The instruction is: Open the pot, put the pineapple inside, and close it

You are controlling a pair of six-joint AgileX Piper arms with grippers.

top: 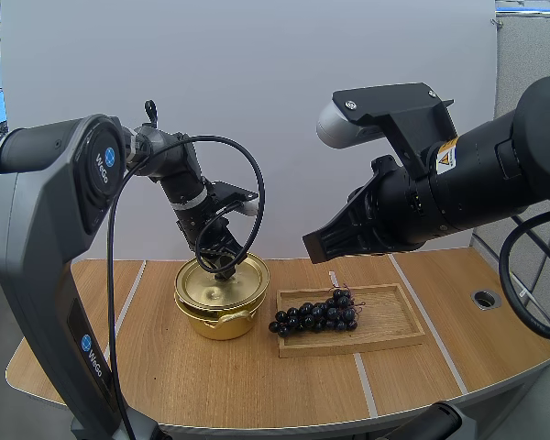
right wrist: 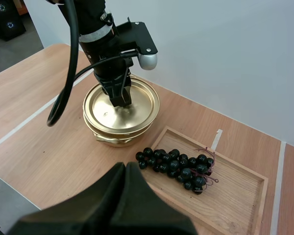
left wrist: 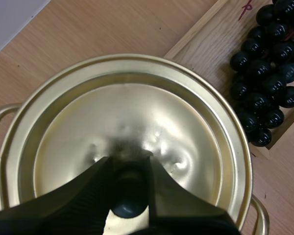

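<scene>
A golden pot (top: 222,316) stands on the wooden table with its golden lid (top: 247,278) on top. My left gripper (top: 225,269) points down at the lid's centre, its fingers pinching the black knob (left wrist: 129,201). A bunch of dark grapes (top: 316,314) lies at the left end of a wooden tray (top: 394,321) just right of the pot; no pineapple is in sight. My right gripper (top: 313,246) hangs high above the tray, fingers together as one wedge (right wrist: 123,181), holding nothing. From there the pot (right wrist: 110,137), the lid (right wrist: 139,105) and the grapes (right wrist: 179,164) lie below.
The tray (right wrist: 235,196) has bare room to the right of the grapes. A round grommet hole (top: 485,298) sits near the table's right edge. A white wall stands close behind the table. Pale strips run across the tabletop.
</scene>
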